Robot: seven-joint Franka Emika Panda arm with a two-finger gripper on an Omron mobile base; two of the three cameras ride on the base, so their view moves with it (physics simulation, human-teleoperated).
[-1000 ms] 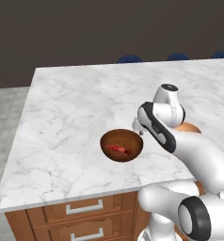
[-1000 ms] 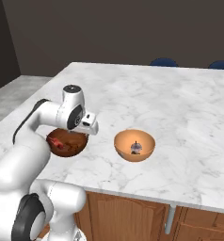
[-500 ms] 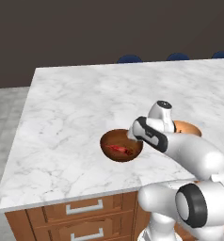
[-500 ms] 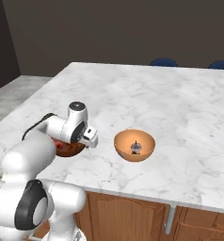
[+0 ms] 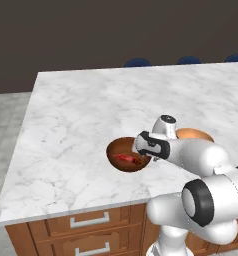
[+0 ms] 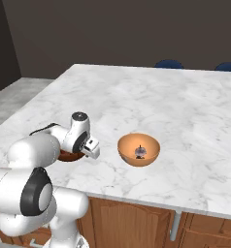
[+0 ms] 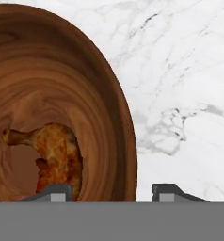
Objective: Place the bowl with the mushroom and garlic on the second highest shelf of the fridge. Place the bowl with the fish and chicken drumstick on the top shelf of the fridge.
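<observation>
Drumstick (image 7: 57,150) inside dark bowl (image 7: 62,94); tool (image 7: 113,193) fingers straddling rim.

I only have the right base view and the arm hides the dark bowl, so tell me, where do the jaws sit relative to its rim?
Observer: In the hand view the gripper straddles the dark brown bowl's rim, one jaw inside, one over the marble counter.
Operator: What's inside?
Observer: A chicken drumstick, beside the inner jaw.
Operator: Jaws closed yet?
Observer: No, open, with the rim between them.
</observation>
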